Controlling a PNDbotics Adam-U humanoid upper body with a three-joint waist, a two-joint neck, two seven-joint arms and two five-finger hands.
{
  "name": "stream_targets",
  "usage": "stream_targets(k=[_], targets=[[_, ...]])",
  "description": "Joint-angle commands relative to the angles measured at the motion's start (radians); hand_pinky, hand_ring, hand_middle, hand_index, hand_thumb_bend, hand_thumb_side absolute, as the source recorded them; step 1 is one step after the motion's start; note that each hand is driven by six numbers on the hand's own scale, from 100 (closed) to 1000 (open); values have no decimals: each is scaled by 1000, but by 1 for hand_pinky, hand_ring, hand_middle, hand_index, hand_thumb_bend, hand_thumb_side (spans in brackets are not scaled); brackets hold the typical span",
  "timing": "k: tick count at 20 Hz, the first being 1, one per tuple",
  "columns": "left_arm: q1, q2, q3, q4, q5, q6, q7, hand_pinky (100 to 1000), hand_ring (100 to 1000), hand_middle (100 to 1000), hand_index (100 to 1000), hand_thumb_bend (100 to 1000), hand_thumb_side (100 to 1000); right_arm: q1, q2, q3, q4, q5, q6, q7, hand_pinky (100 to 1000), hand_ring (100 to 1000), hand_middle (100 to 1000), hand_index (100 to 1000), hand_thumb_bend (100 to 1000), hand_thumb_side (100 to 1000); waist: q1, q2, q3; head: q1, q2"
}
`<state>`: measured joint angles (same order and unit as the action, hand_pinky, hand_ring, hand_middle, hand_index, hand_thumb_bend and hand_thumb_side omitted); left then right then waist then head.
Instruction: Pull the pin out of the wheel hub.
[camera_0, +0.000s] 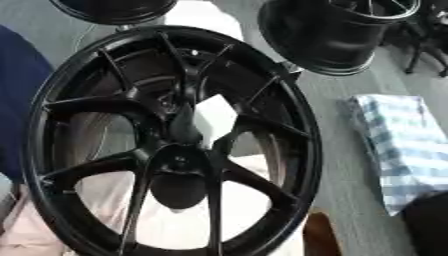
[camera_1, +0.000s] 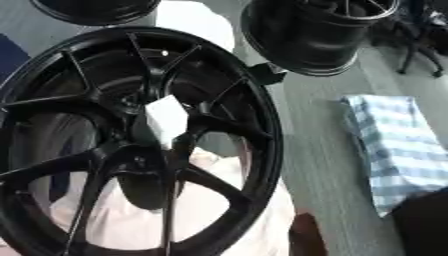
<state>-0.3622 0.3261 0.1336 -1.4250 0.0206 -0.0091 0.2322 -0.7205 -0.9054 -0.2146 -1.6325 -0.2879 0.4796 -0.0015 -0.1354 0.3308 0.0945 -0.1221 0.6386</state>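
Wheel (camera_0: 175, 145): large, black, multi-spoke, seen nearly face-on from above and filling the left and centre; lower rim cut off at the bottom edge.
Hub (camera_0: 179, 160): dark centre where the spokes meet, too dark to make out detail.
Pin: cannot be told apart from the black hub; possibly the dark upright piece above centre, unsure.
White piece (camera_0: 214, 117): pale, angular, showing between the spokes just above the hub; in front of or behind the spokes, unclear.
Second wheel (camera_0: 337, 32): black, top right, partly cut off.
Third wheel (camera_0: 114, 10): only a rim arc at top left.
Checked cloth (camera_0: 402, 150): blue-white, on grey floor, right.
Hands: neither left nor right visible; finger state cannot be told.
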Motion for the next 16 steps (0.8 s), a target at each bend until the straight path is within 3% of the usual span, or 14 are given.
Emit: stream_targets(k=[1,3,6,10,12,14,16], targets=[[-13,25,21,-22,12,-3,14,587,577,533,687,100,851,45,-70,-99,8,-35,-14,-55,583,643,284,410,386,100,13,-4,-9,25,-28],[-15,32,39,-24,20,-5,32,587,577,533,687,100,850,98,-33,-134,45,-16,-2,-87,589,651,296,420,385,100,24,9,-41,54,-42],[-19,33,49,-24,28,-6,48,587,576,533,687,100,849,177,43,-144,96,30,-25,-136,632,706,394,505,375,100,36,19,-61,72,-56],[-30,25,47,-24,31,-7,52,587,576,533,687,100,849,289,154,-125,128,98,-90,-204,714,819,637,732,395,100,45,24,-55,63,-61],[-34,20,44,-24,31,-7,51,587,576,533,687,100,848,342,207,-106,132,131,-123,-237,743,872,776,827,481,240,48,24,-47,53,-61],[-38,15,41,-24,31,-8,48,587,576,533,687,100,848,396,261,-88,129,164,-154,-270,752,894,826,863,666,321,51,23,-37,44,-60],[-40,11,37,-23,30,-7,46,587,576,532,687,100,848,450,315,-90,113,197,-176,-303,753,909,854,887,520,631,52,22,-29,35,-57]])
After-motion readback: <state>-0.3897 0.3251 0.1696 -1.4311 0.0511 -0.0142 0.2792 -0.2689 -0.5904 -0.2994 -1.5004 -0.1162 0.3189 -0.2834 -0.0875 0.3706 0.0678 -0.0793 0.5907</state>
